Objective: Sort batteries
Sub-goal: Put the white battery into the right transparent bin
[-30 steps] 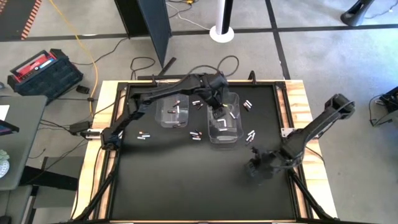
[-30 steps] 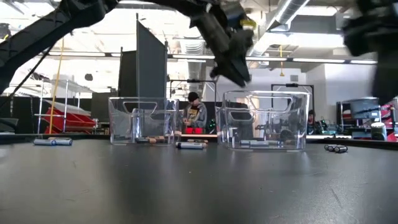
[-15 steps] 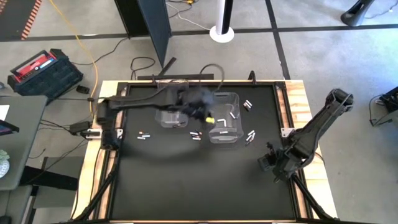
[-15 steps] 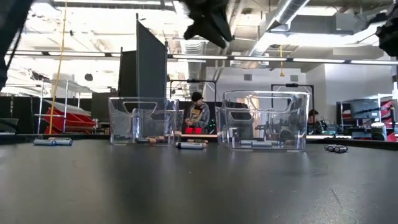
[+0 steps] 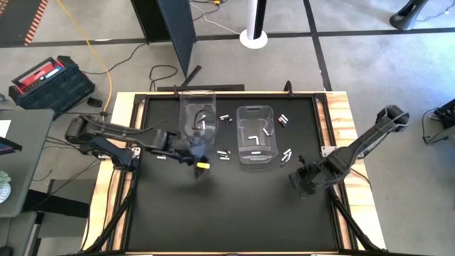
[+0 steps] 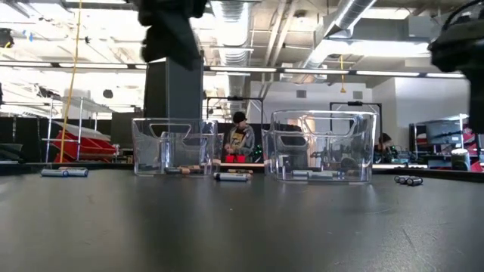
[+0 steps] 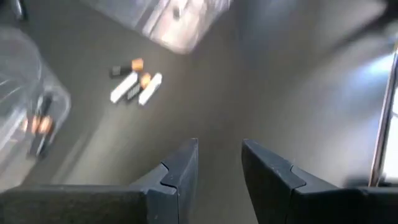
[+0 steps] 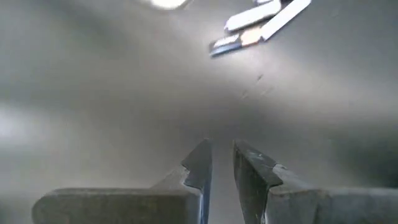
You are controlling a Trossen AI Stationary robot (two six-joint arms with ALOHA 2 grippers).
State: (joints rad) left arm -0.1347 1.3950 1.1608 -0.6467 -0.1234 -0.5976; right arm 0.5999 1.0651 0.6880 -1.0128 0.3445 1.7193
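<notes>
Figure: battery sorting, both arms between grasps. The left hand (image 5: 200, 161) hangs over the bare counter (image 5: 227, 213) just in front of the left bin (image 5: 198, 122); its fingers (image 7: 180, 171) stand moderately apart with nothing between them. The right hand (image 5: 301, 179) hovers low over the counter at the right side, its fingers (image 8: 200, 165) a narrow gap apart and likewise empty.

Step in hand, as judged: picking the next loose cell. Nearest the left hand is the small cluster of batteries (image 5: 225, 153) just beside it, between the two bins; nearest the right hand is the group of white batteries (image 5: 286, 154) a little ahead of it, beside the right bin (image 5: 256, 134). To do it well, each hand should single out one cell at a cluster's edge, turn its fingers across the cell's long axis, descend squarely, and check the colour before choosing a bin.

Count, high view: two clear bins; two arms. Loose cells lie in about five groups of two to four each; the left bin holds roughly three, the right bin about three. Exact totals cannot be told.
</notes>
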